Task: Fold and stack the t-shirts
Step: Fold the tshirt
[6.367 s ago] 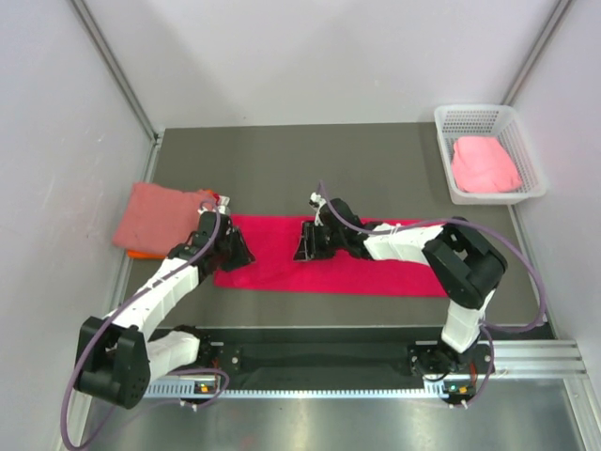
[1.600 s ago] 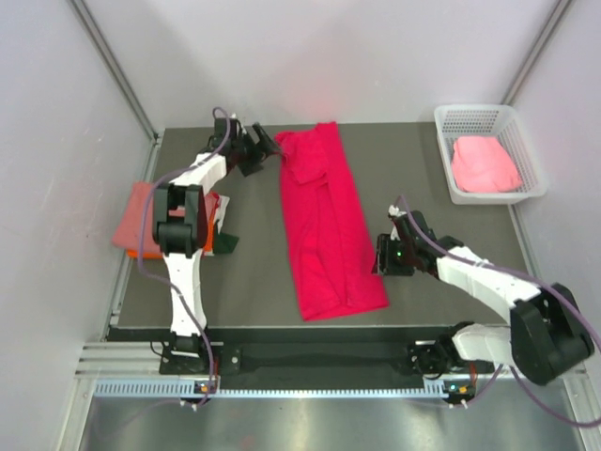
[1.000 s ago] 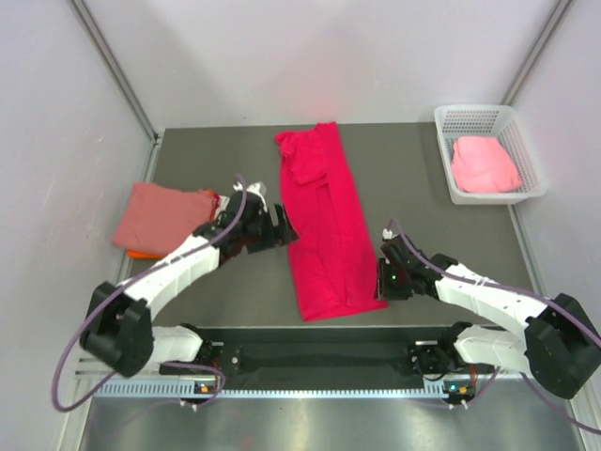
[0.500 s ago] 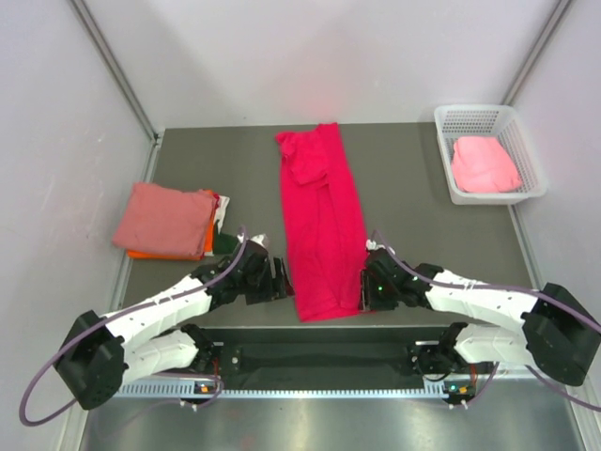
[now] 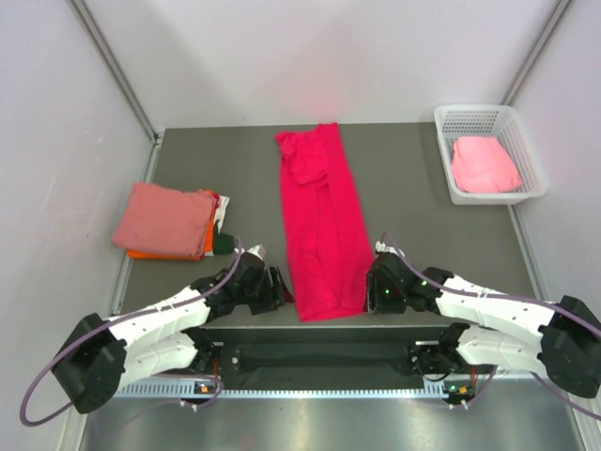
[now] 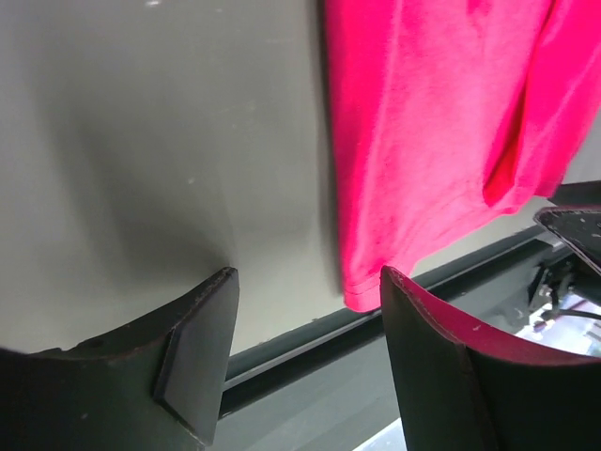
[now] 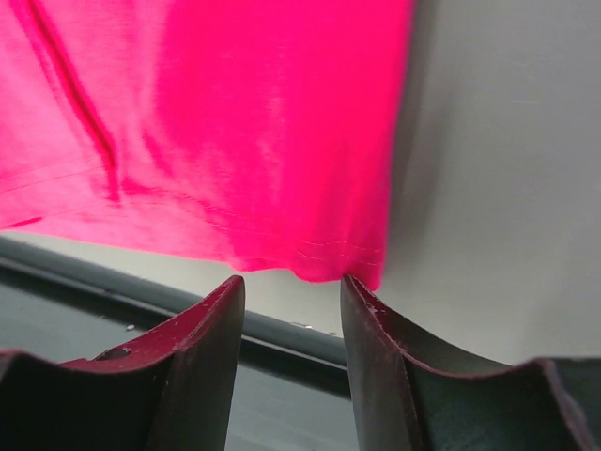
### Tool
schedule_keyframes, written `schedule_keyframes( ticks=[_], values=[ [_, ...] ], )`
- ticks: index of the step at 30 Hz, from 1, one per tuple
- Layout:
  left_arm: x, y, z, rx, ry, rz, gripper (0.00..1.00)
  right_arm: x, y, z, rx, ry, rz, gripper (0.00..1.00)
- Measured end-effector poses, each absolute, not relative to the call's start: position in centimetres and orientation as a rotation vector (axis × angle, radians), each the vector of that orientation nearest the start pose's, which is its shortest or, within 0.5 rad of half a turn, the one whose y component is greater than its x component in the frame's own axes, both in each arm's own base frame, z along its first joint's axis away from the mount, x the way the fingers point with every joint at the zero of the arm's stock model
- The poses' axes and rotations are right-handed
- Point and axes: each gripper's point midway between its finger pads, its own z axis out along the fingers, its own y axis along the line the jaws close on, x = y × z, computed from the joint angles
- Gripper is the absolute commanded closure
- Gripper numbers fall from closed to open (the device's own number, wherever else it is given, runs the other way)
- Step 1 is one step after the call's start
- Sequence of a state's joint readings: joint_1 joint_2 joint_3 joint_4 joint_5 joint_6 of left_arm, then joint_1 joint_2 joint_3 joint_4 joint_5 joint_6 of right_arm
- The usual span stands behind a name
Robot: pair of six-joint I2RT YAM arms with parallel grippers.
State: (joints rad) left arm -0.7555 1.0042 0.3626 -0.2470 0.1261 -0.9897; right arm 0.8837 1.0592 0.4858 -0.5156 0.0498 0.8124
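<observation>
Crimson-pink t-shirt [image 5: 324, 225]: its near hem lies between two grippers at the table's [image 5: 413, 188] front edge. The left gripper [image 5: 278, 286] is at the hem's left corner, jaws apart, with the cloth corner beside one finger and not pinched. The right gripper [image 5: 373, 287] is at the right corner, jaws also apart, nothing held. The shirt runs away from them as a long folded strip. Far left, a folded dusty salmon t-shirt [image 5: 164, 218] lies on an orange t-shirt [image 5: 148, 254]. Far right, a light pink t-shirt [image 5: 484, 164] fills a white mesh basket [image 5: 528, 141].
</observation>
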Motion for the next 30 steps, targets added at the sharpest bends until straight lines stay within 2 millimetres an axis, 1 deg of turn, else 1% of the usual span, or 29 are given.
schedule_keyframes(
  ticks=[4,7,9,16,20,22,23,24,26,28,29,30],
  values=[
    [14.0,-21.6,3.5,-0.259,2.658,-0.875,0.35,12.5,17.6,2.5,-0.064,2.741,0.411,0.53],
    [14.0,-22.2,3.7,-0.263,2.648,-0.901,0.46,12.8,16.9,2.9,-0.052,2.719,0.371,0.53],
    [14.0,-22.5,3.7,-0.264,2.644,-0.918,0.49,13.0,16.5,3.1,-0.044,2.710,0.343,0.53],
    [13.2,-23.5,2.9,-0.265,2.666,-0.958,0.52,14.1,15.7,3.4,0.002,2.686,0.298,0.54],
    [12.8,-24.5,2.8,-0.248,2.672,-0.989,0.57,14.9,15.0,3.3,0.046,2.678,0.284,0.56],
    [12.5,-25.1,2.7,-0.236,2.676,-1.005,0.70,15.3,14.8,3.3,0.066,2.671,0.292,0.58],
    [12.2,-25.3,2.5,-0.232,2.686,-1.007,0.73,15.4,14.8,3.1,0.073,2.671,0.296,0.60],
    [12.0,-25.5,2.3,-0.230,2.696,-1.005,0.80,15.4,14.7,2.9,0.074,2.673,0.298,0.61],
    [11.8,-25.7,2.1,-0.226,2.702,-1.000,0.87,15.2,14.7,2.3,0.066,2.689,0.310,0.64],
    [11.7,-25.7,2.0,-0.222,2.701,-0.990,0.92,14.7,15.0,1.7,0.050,2.710,0.331,0.66],
    [11.7,-25.8,2.0,-0.222,2.700,-0.989,0.94,14.8,15.4,1.8,0.042,2.704,0.362,0.67],
    [11.7,-25.8,2.0,-0.221,2.699,-0.987,0.99,14.7,15.7,1.7,0.033,2.708,0.381,0.69]
  ],
)
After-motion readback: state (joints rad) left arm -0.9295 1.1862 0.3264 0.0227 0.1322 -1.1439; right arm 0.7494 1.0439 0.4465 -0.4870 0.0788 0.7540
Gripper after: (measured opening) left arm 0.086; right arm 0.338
